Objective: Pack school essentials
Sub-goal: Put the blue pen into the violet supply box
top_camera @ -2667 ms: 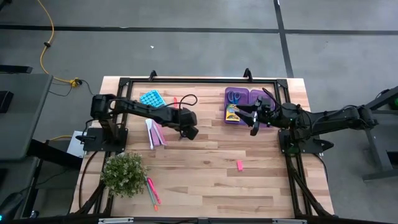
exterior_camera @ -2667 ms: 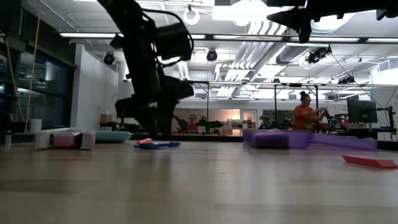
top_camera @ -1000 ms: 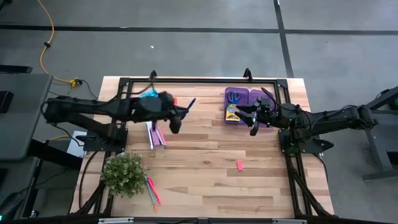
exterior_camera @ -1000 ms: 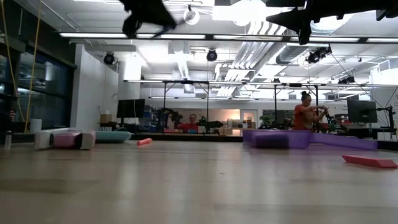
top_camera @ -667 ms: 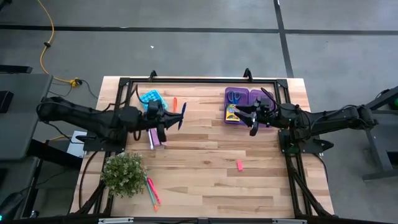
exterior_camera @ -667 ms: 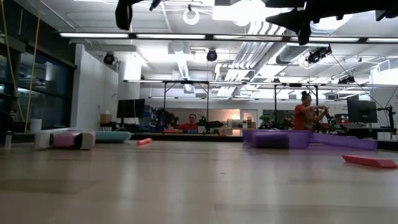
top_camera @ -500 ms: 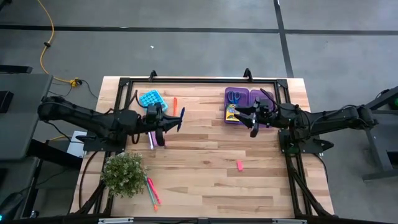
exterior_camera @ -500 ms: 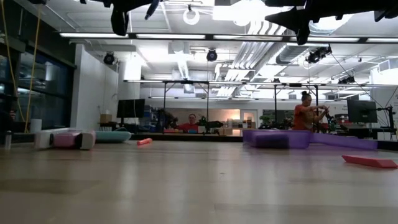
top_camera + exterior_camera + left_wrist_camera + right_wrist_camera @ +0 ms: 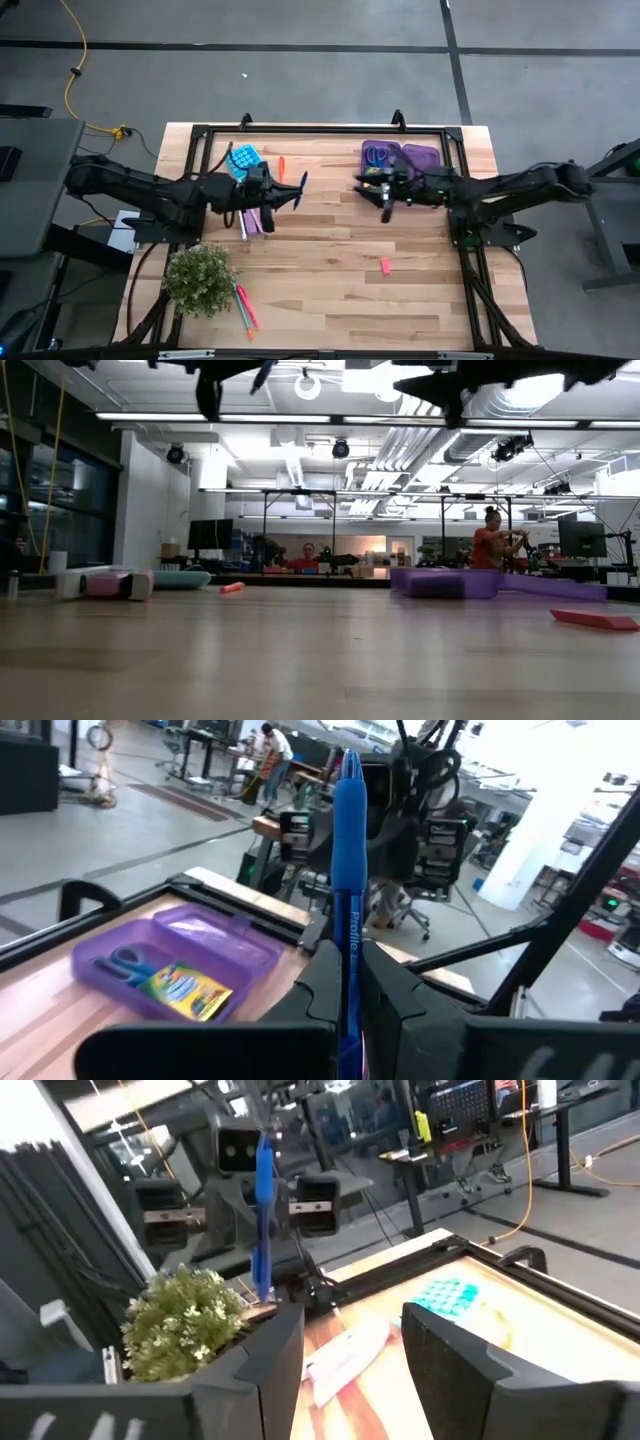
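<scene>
Blue pen (image 9: 347,900) upright in left claw (image 9: 345,982), tip skyward

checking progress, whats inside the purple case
The case holds scissors and a crayon box. In the high view the right tool hangs over one end, so that part of the case is hidden.

Robotics lab or open workshop hall. A wooden worktop (image 9: 330,260) in a black metal frame is standing on grey concrete floor marked with dark lines. Beyond the worktop, ceiling strip lights (image 9: 300,417) are glowing beside exposed ducting (image 9: 400,455). A person in orange (image 9: 490,545) is working at a bench far behind the worktop; monitors (image 9: 582,539) are sitting nearby.
</scene>
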Action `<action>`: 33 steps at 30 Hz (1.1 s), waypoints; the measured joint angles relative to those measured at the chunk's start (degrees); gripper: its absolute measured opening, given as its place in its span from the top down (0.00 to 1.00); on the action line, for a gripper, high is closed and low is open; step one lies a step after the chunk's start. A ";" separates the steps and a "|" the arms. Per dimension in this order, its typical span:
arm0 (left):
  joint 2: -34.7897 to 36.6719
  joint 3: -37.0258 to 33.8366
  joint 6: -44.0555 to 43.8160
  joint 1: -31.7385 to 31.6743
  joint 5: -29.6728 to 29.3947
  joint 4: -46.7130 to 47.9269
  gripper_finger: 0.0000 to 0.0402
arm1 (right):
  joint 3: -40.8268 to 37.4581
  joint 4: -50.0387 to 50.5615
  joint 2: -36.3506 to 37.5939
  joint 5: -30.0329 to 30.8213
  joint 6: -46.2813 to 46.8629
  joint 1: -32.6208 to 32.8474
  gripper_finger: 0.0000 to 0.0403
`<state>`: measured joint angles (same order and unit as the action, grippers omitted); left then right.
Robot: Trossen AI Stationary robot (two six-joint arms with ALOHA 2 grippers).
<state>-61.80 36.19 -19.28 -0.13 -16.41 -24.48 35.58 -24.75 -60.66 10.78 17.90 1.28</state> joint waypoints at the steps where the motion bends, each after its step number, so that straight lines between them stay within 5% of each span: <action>1: -1.25 0.98 0.22 -0.11 0.51 -0.03 1.00 | 1.82 -0.09 -2.24 -0.09 -0.26 0.01 0.60; 13: -9.52 8.42 1.91 -0.30 3.19 0.03 1.00 | 19.13 0.17 -17.87 -7.84 -5.01 -0.09 0.60; 25: -9.68 9.48 1.91 -0.19 3.61 -0.01 1.00 | 22.29 -2.31 -20.51 -10.83 -2.19 -0.13 0.60; 33: -9.68 9.48 1.50 -0.15 3.79 -0.03 1.00 | 22.31 -3.35 -20.50 -10.81 -1.21 -0.13 0.76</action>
<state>-71.48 45.67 -17.78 -0.27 -12.62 -24.51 57.89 -28.10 -81.17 -0.03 16.69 1.15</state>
